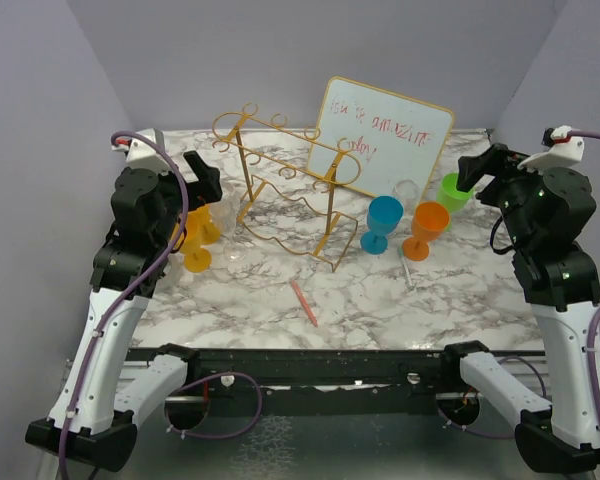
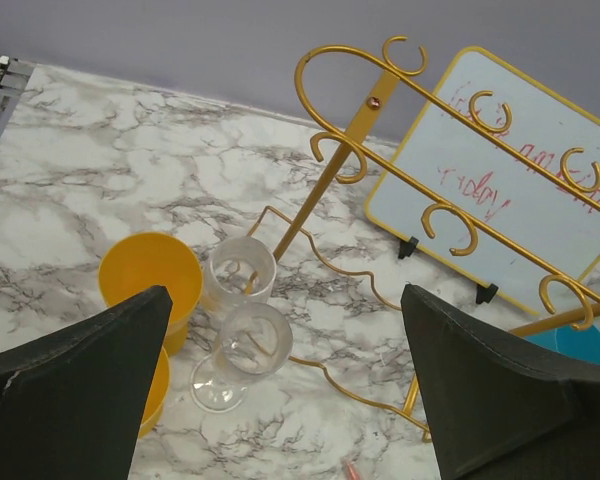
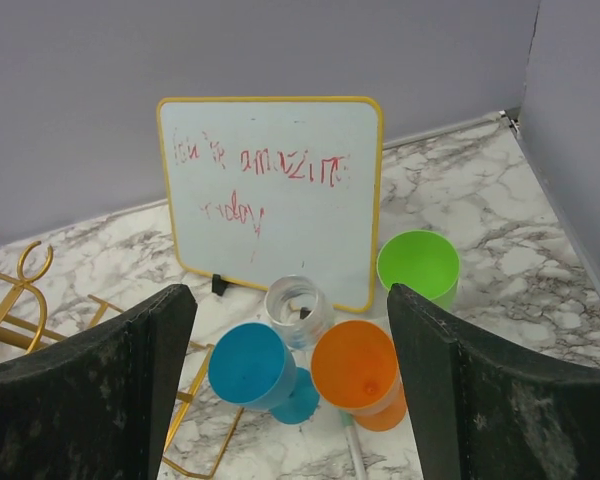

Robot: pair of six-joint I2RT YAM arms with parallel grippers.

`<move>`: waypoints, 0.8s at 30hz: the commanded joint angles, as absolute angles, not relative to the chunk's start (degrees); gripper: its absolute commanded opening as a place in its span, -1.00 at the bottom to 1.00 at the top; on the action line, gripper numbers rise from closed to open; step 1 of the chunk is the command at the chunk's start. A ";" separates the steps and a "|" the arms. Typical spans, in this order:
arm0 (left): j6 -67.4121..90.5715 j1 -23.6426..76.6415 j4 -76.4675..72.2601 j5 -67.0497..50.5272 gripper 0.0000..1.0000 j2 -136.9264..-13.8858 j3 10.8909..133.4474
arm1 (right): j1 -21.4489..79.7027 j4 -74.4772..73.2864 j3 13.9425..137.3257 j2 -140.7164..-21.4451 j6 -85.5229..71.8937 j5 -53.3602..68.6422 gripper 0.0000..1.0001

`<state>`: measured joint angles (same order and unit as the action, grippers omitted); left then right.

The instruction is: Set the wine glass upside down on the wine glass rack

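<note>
Top view: you have the wine glass rack [image 1: 285, 190] standing upright toward the back of the marble table [image 1: 230, 300]. A whiteboard [image 1: 380, 140] with red writing leans just behind the rack's right end. The left gripper [image 1: 208, 186] hangs above the table off the rack's left end, over two yellow glasses [image 1: 196, 240]. Off the rack's right end stand a blue glass [image 1: 383, 222], an orange glass [image 1: 426, 228] and a green glass [image 1: 454, 192], with the right gripper [image 1: 473, 172] raised beyond them. A red pen [image 1: 303, 301] lies on the marble in front of the rack. A pale pen [image 1: 407, 272] lies farther out from the rack's right end.

Left wrist view: your left fingers [image 2: 75, 400] are spread wide with nothing between them in their grip. Below them are the nearer clear wine glass [image 2: 245, 345] and the second clear wine glass [image 2: 242, 268]. Both stand mouth up on the marble, just beside the rack's wavy lower rail. You cannot tell from here whether either one touches the wire. The yellow glasses sit on the side of the clear pair away from the rack.

Right wrist view: your right fingers [image 3: 90, 390] are also wide apart and hold nothing. Only part of the rack shows, at the left edge and low beside the blue glass. To the rack's right, the blue, orange and green glasses stand mouth up, and a third clear glass [image 3: 297, 308] stands among them in front of the whiteboard.
</note>
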<state>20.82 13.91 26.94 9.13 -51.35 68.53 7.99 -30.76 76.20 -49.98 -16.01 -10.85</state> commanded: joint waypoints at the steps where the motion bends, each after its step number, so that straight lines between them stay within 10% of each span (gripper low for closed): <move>1: 21.53 14.06 22.48 6.03 0.98 -50.82 67.85 | 8.26 -33.39 75.67 -49.41 -15.83 -11.43 0.69; 24: 18.71 14.06 20.35 0.35 0.98 -47.53 66.35 | 8.26 -34.30 74.51 -53.89 -16.08 -5.65 0.69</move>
